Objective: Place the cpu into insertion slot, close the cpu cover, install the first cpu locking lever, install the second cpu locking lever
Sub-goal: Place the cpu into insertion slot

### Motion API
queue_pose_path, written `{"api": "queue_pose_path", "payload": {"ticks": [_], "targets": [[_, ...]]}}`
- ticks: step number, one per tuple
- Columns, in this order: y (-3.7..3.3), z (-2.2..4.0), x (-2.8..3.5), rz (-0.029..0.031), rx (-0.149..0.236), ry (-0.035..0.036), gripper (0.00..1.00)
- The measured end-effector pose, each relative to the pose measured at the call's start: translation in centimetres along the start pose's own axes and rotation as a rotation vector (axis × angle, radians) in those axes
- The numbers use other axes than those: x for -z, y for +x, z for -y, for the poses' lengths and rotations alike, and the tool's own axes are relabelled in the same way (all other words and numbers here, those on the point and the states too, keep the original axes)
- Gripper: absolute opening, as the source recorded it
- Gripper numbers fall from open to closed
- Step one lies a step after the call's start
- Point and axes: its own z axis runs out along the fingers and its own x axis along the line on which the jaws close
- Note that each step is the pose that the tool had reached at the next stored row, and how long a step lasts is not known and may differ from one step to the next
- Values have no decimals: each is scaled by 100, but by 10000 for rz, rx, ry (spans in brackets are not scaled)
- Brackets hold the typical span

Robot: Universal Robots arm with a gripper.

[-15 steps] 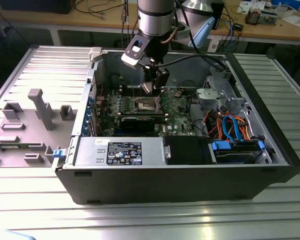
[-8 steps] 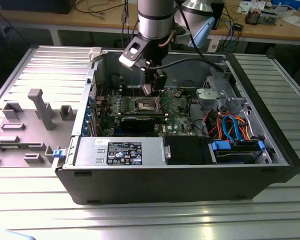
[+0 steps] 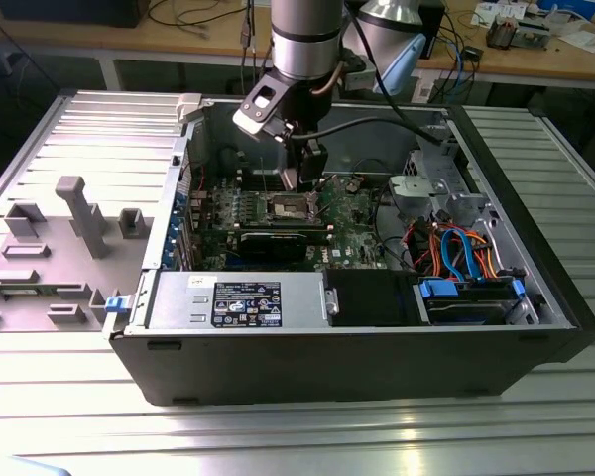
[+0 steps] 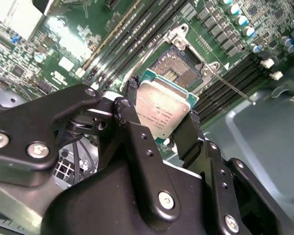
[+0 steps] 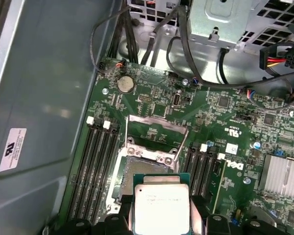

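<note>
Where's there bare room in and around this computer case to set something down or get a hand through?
Free: the ribbed table in front of the case and along its side at the exterior view's right. Crowded: the grey block tray at that view's left, the cables by the drive cage, and the socket, where the gripper holds the chip.

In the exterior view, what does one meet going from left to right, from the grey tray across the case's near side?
Grey tray → silver power supply → black housing → blue drive carrier.
</note>
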Motion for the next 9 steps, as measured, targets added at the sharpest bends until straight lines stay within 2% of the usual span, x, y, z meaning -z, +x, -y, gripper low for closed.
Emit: {"api": "queue_pose_path", "payload": {"ticks": [1,3,6,9], "targets": [[0,0,-1,43,-56,10,55],[0,-1,-6,84,-214,17,55],[0,1,-16,96,-501,47,55],[0,1,-26,62,-676,216,55]]}}
